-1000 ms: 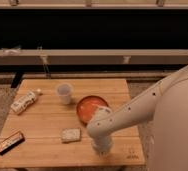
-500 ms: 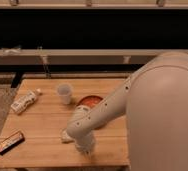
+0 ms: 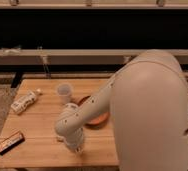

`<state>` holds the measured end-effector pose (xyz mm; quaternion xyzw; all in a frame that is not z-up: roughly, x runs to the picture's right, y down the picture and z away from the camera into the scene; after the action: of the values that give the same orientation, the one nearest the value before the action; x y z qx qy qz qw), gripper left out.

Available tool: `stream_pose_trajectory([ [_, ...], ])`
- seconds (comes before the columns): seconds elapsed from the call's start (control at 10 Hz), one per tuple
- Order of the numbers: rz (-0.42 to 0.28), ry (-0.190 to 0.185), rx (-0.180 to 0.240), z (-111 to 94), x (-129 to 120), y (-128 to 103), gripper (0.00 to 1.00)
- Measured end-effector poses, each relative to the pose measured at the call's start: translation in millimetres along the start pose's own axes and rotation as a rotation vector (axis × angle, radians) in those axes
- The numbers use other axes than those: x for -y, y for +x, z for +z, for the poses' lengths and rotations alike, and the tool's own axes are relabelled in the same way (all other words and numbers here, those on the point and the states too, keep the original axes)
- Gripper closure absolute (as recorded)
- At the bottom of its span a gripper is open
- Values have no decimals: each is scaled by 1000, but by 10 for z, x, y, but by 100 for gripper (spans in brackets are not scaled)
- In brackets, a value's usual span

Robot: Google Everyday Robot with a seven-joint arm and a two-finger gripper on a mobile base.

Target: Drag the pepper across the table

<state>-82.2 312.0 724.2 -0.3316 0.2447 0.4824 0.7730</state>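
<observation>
Hand [image 3: 76, 149] moved left, shut, near table [image 3: 37, 140] front edge (pepper hidden).

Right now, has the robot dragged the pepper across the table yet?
Can't say it's done. The end effector is shut and low over the table, near its front edge. The arm hides the pepper, so any grip or dragging is unconfirmed. The orange bowl sits partly hidden behind the arm.
</observation>
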Motion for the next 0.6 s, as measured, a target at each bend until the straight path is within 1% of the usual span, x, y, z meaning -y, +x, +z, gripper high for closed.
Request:
stream_pose_trajectory([
  [0.6, -140, -2, 24, -36, -362, -324, 100],
])
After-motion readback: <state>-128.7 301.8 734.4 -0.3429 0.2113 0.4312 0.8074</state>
